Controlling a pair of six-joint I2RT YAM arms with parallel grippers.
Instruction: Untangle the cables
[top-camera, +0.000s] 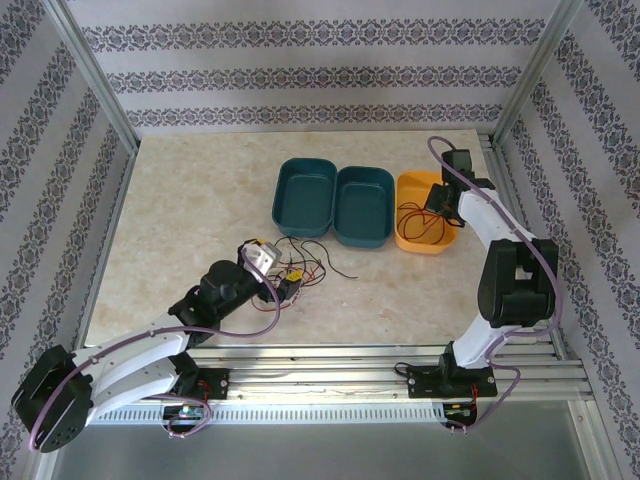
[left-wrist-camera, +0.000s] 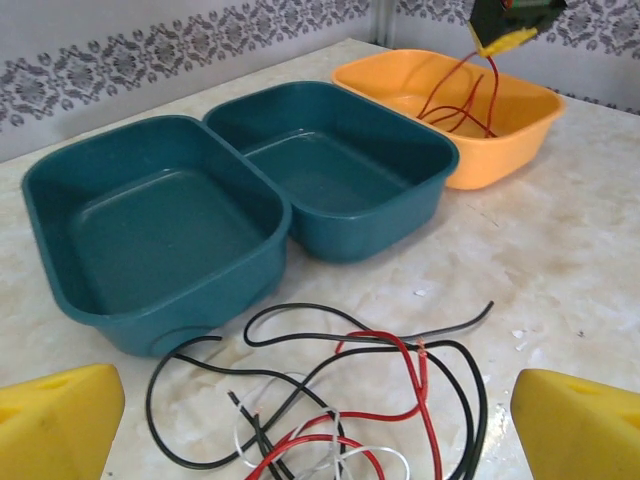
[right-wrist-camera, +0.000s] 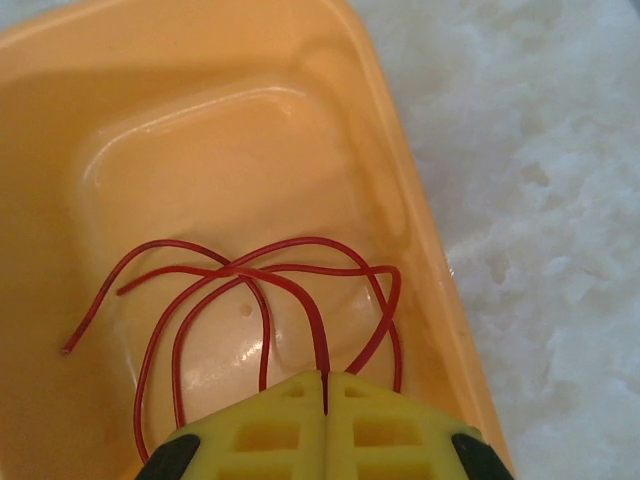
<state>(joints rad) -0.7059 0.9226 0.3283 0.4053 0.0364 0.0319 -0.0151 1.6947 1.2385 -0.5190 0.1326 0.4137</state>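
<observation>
Left jaws stand wide apart beside tangled thin red, black and white cables sprawling left-right on the marbled desk; right jaws clamp a red wire drooping into the far-right orange plastic tub.

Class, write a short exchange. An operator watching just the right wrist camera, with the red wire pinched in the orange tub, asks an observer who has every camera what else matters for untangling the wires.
Operator: My right gripper pinches a red wire lying in the orange tub. What's beside the tub?
Observer: A green tub sits beside it and a second green tub beyond that, both empty.
Operator: Where are the other wires?
Observer: A tangle of black, red and white wires lies on the table in front of the green tubs.
</observation>
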